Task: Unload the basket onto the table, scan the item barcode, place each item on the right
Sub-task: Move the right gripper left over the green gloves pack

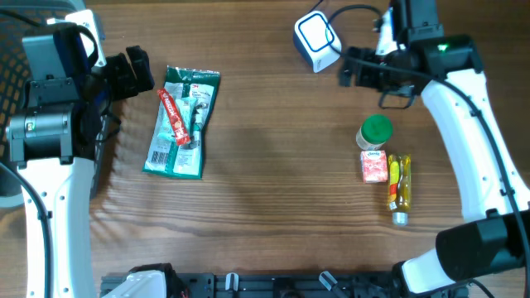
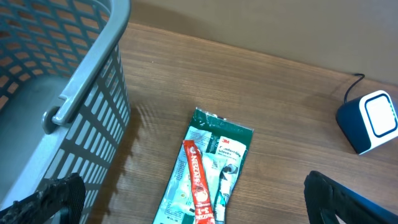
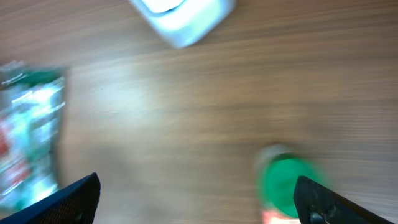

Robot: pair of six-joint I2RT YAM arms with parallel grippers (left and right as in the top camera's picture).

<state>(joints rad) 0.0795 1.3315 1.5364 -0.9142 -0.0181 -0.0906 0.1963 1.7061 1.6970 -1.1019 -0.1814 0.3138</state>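
Green pack reads "3M" — left gripper, right gripper both spread wide.

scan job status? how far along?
Done: nothing that shows; no item is at the scanner. In hand: nothing, both jaws stand open, the right ones beside the scanner. Left: green packet with red stick on it, green-lidded jar, pink carton and yellow bottle all lie away from it, probably each to scan.

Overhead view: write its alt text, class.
A green plastic packet bearing a red stick lies beside the open left gripper; the open right gripper hangs by a blue-and-white scanner, near a green-lidded jar, pink carton and yellow bottle.
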